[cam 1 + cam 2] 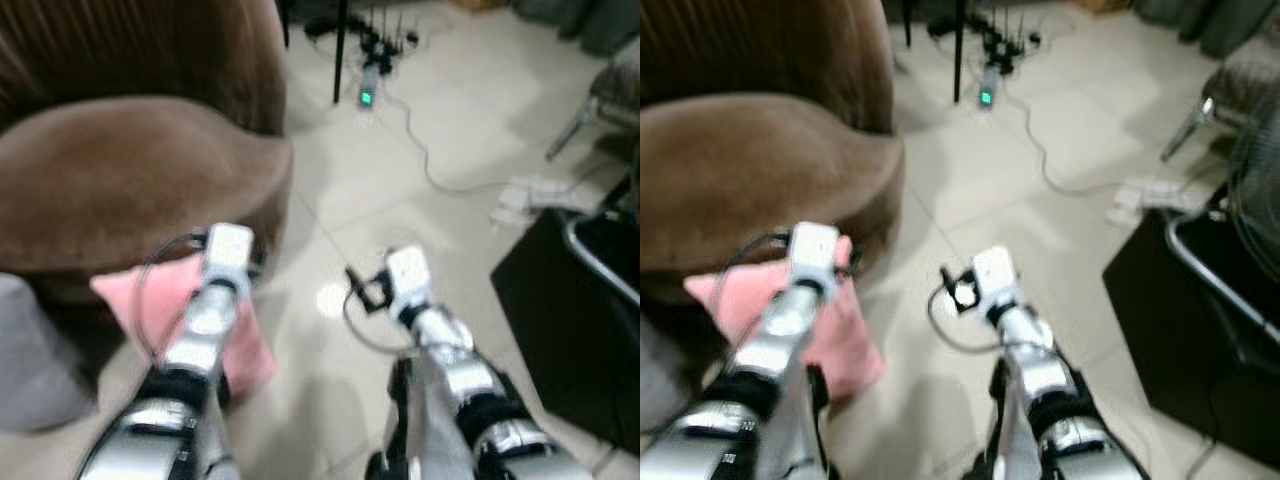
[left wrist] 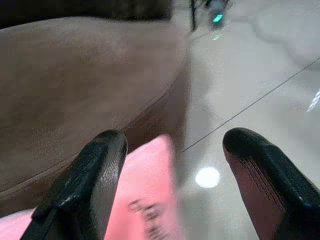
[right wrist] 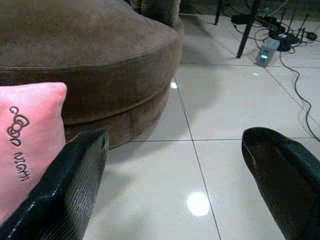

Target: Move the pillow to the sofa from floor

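We see both silver arms stretched forward and down toward the floor in front of the brown sofa. The left gripper hangs above the pink pillow, its two black fingers spread wide with nothing between them; the pillow leans on the tiled floor against the sofa's rounded base, just below its seat edge. The right gripper reaches out beside the sofa over bare tile, its fingers likewise spread apart and holding nothing, with the pillow off to one side of it. The right wrist view lets us read dark script lettering on the pillow's face, which the blurred head views do not resolve. The head views in turn show us cables and a device with a green light on the floor beyond the sofa, and a black box well away from it
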### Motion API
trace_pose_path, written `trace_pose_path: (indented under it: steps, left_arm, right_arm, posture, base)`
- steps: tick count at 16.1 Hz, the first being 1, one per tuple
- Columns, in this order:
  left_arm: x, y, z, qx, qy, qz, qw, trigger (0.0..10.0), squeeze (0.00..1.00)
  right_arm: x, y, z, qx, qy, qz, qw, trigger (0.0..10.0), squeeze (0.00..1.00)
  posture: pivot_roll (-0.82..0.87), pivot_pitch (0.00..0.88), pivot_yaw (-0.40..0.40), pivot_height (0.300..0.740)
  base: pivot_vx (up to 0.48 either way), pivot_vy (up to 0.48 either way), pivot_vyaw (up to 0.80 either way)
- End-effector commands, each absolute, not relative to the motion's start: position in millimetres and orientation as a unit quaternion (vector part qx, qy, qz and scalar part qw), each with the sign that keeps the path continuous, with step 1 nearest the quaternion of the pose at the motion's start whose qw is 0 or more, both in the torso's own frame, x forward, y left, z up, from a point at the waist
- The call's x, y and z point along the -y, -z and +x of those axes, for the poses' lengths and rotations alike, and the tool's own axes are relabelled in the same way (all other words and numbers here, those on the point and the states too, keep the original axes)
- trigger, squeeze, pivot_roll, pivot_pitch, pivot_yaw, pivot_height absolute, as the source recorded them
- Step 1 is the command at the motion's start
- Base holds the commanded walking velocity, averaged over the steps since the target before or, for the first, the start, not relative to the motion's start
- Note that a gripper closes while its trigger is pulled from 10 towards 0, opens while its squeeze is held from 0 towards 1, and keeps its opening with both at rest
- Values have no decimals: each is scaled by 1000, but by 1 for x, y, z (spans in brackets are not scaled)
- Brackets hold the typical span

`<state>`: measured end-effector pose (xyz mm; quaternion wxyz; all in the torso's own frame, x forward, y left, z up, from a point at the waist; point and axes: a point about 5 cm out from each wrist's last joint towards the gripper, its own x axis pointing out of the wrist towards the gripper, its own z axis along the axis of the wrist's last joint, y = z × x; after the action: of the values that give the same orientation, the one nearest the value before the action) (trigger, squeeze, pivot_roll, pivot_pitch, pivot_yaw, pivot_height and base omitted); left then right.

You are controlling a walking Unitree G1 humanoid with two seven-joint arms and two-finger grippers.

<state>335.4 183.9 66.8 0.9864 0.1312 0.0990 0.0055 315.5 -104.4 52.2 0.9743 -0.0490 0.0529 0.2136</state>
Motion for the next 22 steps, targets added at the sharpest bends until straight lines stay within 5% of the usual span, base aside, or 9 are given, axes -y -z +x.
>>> trace_pose_path:
  steps: [1, 14, 22]
  left_arm:
    - [-200, -59, 331, -129, -23, 163, 978, 10000, 0]
    - [-264, -18, 295, -287, -58, 321, 901, 10000, 0]
    - [-244, -25, 307, -244, -60, 290, 924, 10000, 0]
  right_arm:
    - [107, -57, 319, -50, -213, -48, 975, 10000, 0]
    - [128, -70, 322, -45, -212, -61, 974, 10000, 0]
    - [134, -65, 318, -69, -213, -63, 973, 10000, 0]
  posture:
    - [-6, 98, -53, 482]
    - [-27, 116, -80, 482]
    - [-29, 121, -89, 482]
  base:
    - [0, 0, 0]
    - [0, 0, 0]
    - [0, 0, 359]
